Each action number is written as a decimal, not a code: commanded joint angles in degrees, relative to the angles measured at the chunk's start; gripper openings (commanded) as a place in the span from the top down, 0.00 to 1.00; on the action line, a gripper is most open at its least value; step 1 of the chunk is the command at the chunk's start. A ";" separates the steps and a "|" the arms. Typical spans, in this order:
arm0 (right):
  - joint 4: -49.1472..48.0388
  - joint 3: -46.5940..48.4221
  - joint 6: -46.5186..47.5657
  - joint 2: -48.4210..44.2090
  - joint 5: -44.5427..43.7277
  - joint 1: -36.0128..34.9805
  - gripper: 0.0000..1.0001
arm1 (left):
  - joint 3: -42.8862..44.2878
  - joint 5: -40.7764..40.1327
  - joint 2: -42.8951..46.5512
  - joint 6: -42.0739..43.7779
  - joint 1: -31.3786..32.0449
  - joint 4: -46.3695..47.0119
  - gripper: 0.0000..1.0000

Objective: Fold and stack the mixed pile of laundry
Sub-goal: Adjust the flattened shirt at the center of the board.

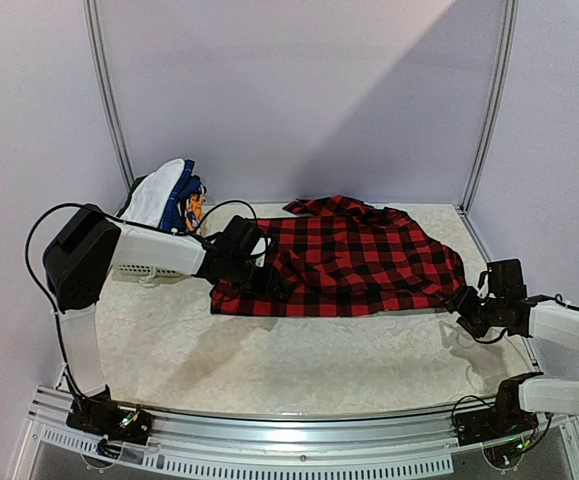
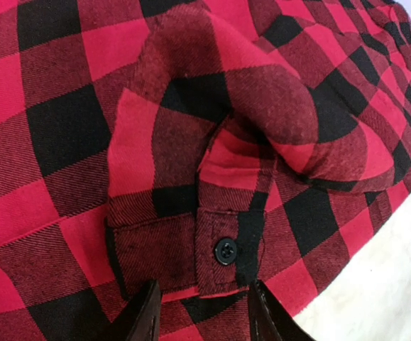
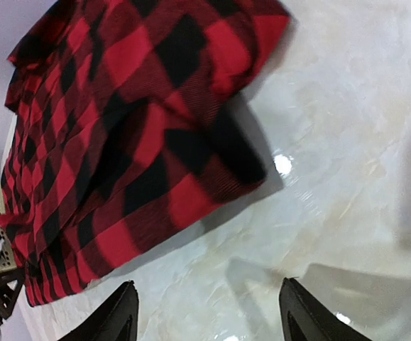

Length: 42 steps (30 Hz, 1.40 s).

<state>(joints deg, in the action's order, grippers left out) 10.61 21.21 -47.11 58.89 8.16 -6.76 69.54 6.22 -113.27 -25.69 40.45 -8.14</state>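
Tabletop [image 3: 347, 142] shows beneath released right tool [image 3: 209, 283] (left tool [image 2: 204, 285] straddles shirt cuff [image 2: 223, 245], grip unclear).

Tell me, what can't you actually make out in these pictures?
- Left gripper: in the top view its own wrist hides the fingertips. Its wrist view shows cloth between the jaws, but not whether they pinch the plaid shirt.
- White and blue garments: too small in the top view to tell apart. The left arm covers most of the basket.
- Right wrist view: the shirt's pattern is blurred.
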 commanded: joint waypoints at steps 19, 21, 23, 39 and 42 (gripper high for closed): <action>-25.00 1.87 -0.88 22.76 10.38 11.41 0.92 | 4.16 3.98 -2.78 0.01 0.16 0.93 0.61; -24.16 2.87 -0.30 23.01 9.82 11.42 0.99 | 5.44 3.31 -3.63 -0.35 0.16 -0.51 0.61; -22.45 3.74 0.27 22.67 8.32 11.42 1.00 | 6.34 1.37 -3.54 -0.76 0.20 -3.26 0.56; -15.77 6.74 4.73 21.25 -0.54 11.42 1.00 | 5.13 -3.75 -2.32 -1.55 3.27 -7.26 0.48; -15.75 6.74 5.00 21.18 -0.43 11.38 1.00 | 6.48 -3.33 -3.58 -1.55 3.66 -7.04 0.52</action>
<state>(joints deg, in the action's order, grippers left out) -6.39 26.74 -43.20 80.20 9.45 4.43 74.35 1.28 -114.87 -26.87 42.98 -16.36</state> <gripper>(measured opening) 0.023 0.494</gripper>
